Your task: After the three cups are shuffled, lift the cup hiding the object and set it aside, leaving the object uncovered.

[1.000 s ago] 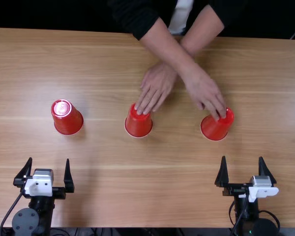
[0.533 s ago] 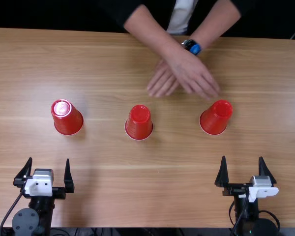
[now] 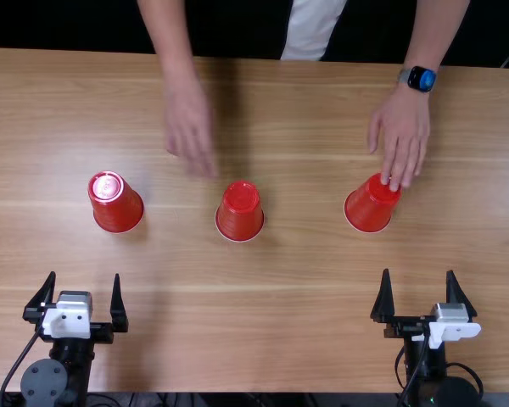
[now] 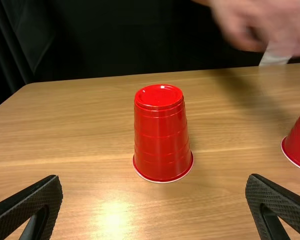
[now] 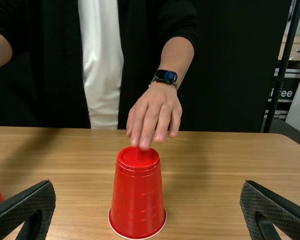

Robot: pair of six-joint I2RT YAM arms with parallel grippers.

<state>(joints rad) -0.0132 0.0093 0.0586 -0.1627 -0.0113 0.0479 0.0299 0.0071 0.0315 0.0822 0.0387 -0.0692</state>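
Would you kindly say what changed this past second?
The person's crossed hands left the middle cup and right cup and uncrossed; the watch hand touches the right cup's top, the other hand hovers. The left cup, left tool and right tool stayed put.

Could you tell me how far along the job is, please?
Nothing is lifted: left cup, middle cup and right cup stand inverted. A person's hand touches the right cup, so shuffling seems unfinished. The left gripper and right gripper sit open; choosing and lifting remain.
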